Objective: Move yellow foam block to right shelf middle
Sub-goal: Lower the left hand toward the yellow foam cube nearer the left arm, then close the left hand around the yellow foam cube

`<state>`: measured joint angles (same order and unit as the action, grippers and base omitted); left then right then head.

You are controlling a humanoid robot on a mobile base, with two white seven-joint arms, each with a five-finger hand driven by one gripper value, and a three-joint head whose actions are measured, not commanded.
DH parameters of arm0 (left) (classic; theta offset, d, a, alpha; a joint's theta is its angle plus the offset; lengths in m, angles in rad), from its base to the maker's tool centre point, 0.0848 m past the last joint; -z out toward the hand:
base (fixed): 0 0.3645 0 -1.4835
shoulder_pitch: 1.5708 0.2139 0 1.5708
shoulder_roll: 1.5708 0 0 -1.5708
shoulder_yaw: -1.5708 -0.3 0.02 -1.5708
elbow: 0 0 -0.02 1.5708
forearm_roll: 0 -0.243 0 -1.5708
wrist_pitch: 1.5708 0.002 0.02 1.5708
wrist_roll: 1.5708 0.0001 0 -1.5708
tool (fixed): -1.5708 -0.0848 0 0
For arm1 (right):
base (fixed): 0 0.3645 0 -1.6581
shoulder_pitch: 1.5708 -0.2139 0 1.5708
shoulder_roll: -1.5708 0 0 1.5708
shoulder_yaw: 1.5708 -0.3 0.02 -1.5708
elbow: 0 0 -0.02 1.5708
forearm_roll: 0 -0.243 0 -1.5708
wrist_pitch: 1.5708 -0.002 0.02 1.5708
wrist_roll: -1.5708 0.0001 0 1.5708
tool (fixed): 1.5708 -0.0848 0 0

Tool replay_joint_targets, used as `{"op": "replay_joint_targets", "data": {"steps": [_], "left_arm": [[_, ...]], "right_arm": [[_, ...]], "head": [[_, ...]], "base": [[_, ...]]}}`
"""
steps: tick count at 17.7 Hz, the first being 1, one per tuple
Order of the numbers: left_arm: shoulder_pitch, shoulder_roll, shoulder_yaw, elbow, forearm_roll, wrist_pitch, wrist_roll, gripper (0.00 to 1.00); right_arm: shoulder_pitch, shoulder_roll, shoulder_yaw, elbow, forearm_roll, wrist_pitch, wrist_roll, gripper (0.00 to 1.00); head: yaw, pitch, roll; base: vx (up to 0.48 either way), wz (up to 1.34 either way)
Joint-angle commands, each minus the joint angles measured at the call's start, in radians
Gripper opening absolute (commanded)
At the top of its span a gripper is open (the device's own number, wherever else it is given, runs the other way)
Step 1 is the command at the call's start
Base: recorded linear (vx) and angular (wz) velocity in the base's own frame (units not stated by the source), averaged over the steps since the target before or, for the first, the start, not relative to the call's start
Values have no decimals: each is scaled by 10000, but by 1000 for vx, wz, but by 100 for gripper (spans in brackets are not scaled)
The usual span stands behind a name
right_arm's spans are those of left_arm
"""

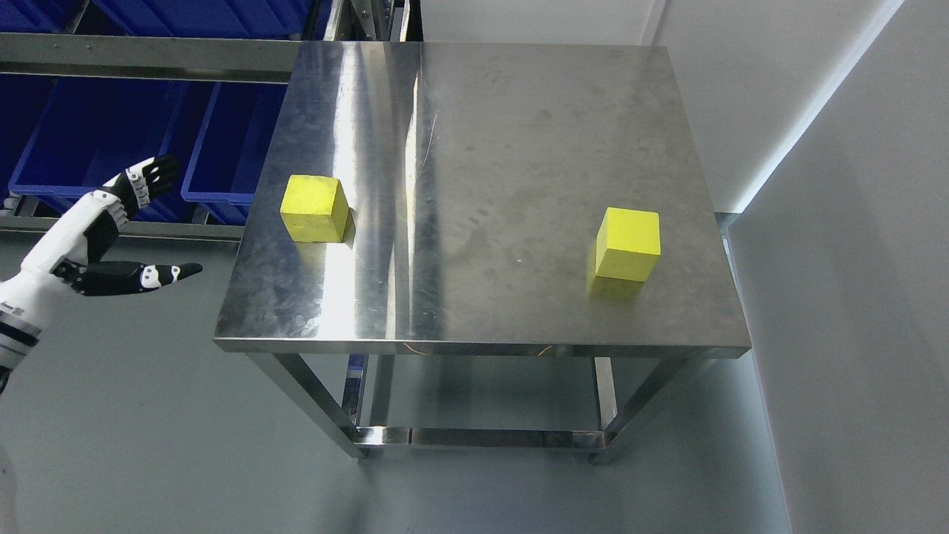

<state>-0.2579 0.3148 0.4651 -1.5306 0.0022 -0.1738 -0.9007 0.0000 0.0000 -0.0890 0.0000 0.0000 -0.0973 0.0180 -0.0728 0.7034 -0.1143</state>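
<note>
So there are two yellow foam blocks sitting on a steel table (482, 111), and both are pretty much cubes, so neither one has a real long axis to speak of. The left yellow foam block (315, 208) is right by the tabletop's left edge, about halfway along it, flat on its base and turned a touch so one vertical edge points toward the near right corner. The right yellow foam block (628, 243) is close to the right edge, a bit nearer the front than the other, also flat on its base, rotated slightly so its front face looks toward the near edge and a little left. The two are well apart, with bare metal between them.

The left hand (122, 237) hangs in the air off the left side of the table, not touching anything. Fingers are spread and stretched out toward the table, thumb pointing right lower down, nothing in its grasp.

Behind it there are blue bins (96, 141) on a metal rack (148, 63) at the top left, next to the table's far left corner
</note>
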Motion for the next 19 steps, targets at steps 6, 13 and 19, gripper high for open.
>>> {"op": "replay_joint_targets", "data": {"steps": [6, 13, 19], "left_arm": [[-1072, -402, -2379, 2405, -620, -210, 202, 100], [-2129, -724, -3223, 3568, -636, -286, 202, 100], [-2422, -724, -3623, 4169, -682, -318, 187, 99]], "right_arm": [[-30, -175, 0, -175, 0, 7, 4, 100], [-30, -175, 0, -175, 0, 7, 4, 100], [-30, -175, 0, -175, 0, 7, 4, 100]], "head": [[0, 0, 0], [0, 0, 0], [0, 0, 0]], "base": [[0, 0], [-1, -4], [-7, -26]]}}
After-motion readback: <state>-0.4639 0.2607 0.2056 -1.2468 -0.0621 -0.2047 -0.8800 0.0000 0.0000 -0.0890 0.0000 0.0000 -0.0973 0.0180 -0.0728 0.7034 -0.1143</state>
